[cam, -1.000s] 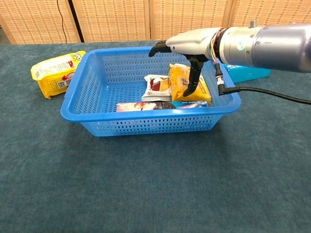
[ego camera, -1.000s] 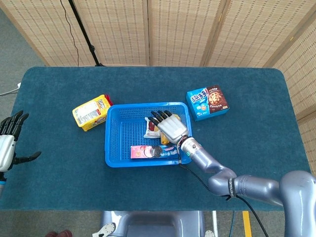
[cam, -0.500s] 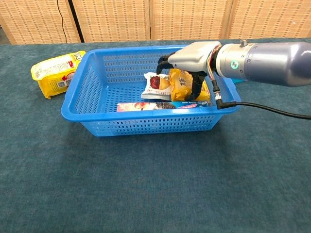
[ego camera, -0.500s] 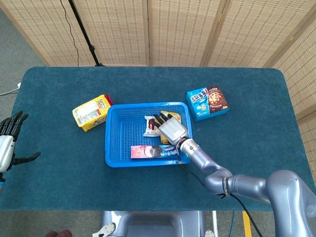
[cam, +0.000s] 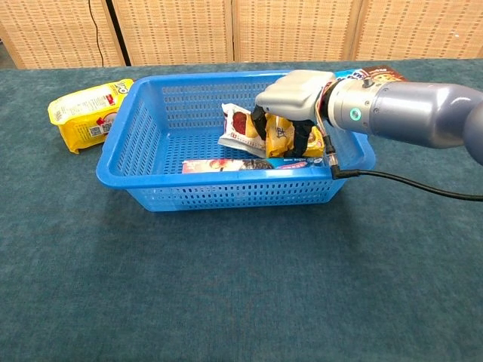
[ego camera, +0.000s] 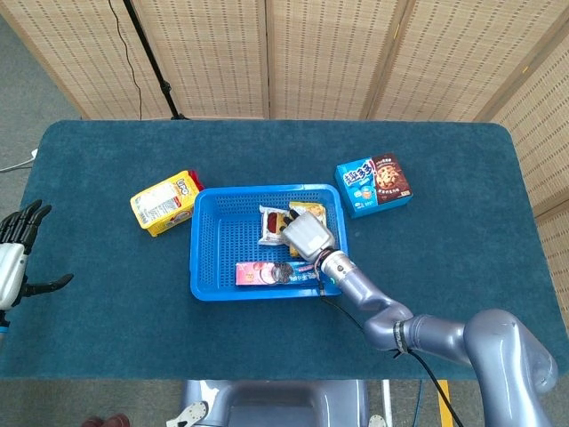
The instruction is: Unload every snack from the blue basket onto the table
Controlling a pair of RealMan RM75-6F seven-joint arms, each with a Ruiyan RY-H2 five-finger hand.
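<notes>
While I look down through the head view, my right hand (ego camera: 305,236) sits inside the blue basket (ego camera: 213,245), over its right half, covering most of the yellow snack pouch (ego camera: 311,210). Just left of it lies the white snack packet (ego camera: 271,225), and the flat pink biscuit box (ego camera: 276,272) rests along the near wall. Two snacks are already out: a yellow bag (ego camera: 164,201) left of the basket and a blue cookie box (ego camera: 374,184) to its far right. My left hand (ego camera: 20,253) hangs at the table's left edge, fingers spread and holding nothing.

From the chest view, the right hand (cam: 290,113) has its fingers (cam: 259,124) curled down around the yellow snack pouch (cam: 281,138), touching it on both sides; I judge this a grip closing, though I cannot tell whether it is firm. The white snack packet (cam: 239,127) leans against those fingers. To do this well, I would squeeze only the pouch, lift straight up past the basket (cam: 136,128) rim, and keep the neighbouring packet from dragging along.
</notes>
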